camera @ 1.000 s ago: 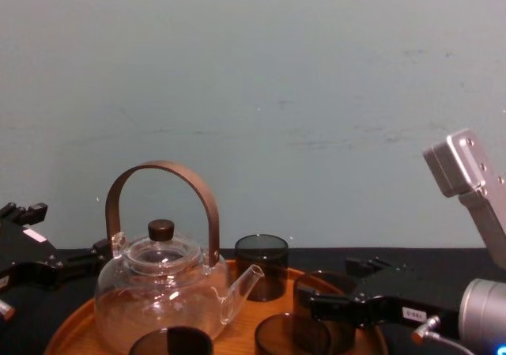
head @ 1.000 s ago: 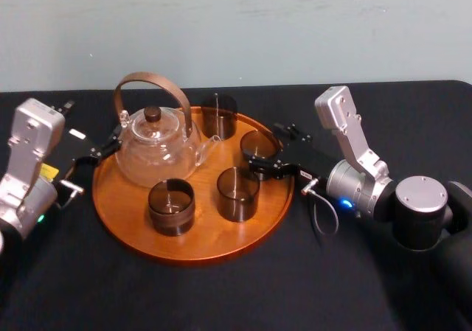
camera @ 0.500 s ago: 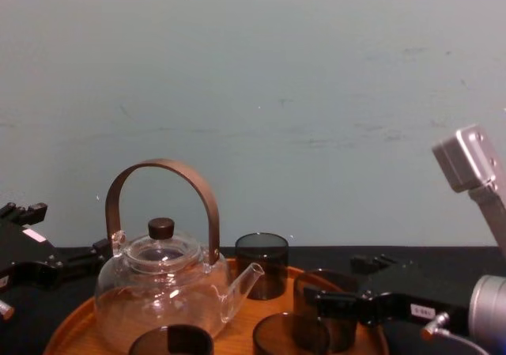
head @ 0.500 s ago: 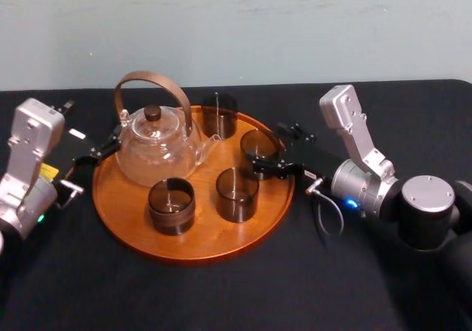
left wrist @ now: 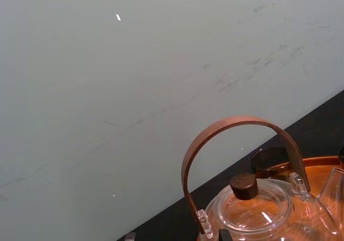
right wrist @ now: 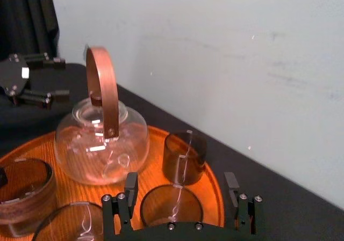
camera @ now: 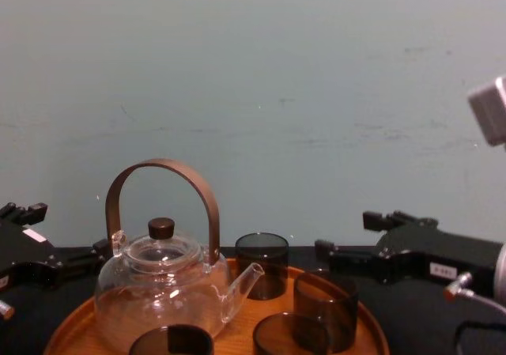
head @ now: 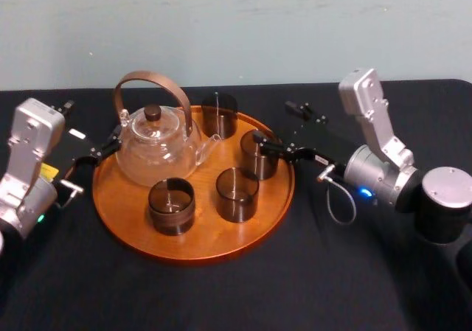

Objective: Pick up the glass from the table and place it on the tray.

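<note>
Nearest the robot lies bare black tabletop (head: 295, 287), then the front rim of the tray (head: 199, 255), which sits between the two hands. On the tray's near half stand a front glass (head: 171, 206) and a second glass (head: 237, 193), both nearer than the right hand (head: 273, 121). That hand reaches in over the tray's edge with its fingers spread, grasping nothing. The glass (head: 258, 154) stands upright on the tray directly beneath it. The right wrist view looks down past the right hand (right wrist: 181, 177) and shows the glass's (right wrist: 172, 206) open mouth below the gap between the two fingers. The chest view adds height: the right hand (camera: 344, 232) hangs just over the rim of the glass (camera: 324, 307), and whether the lower finger touches it I cannot tell. Across the tray from this hand is the teapot (head: 155, 143), whose handle and lid (left wrist: 244, 183) show close up in the left wrist view. The far glass (head: 220, 115) stands beyond the right hand's fingertips. The left hand (head: 92, 119) rests just beside the tray's edge by the teapot, fingers apart and empty. A pale wall (head: 236, 21) closes the back.
</note>
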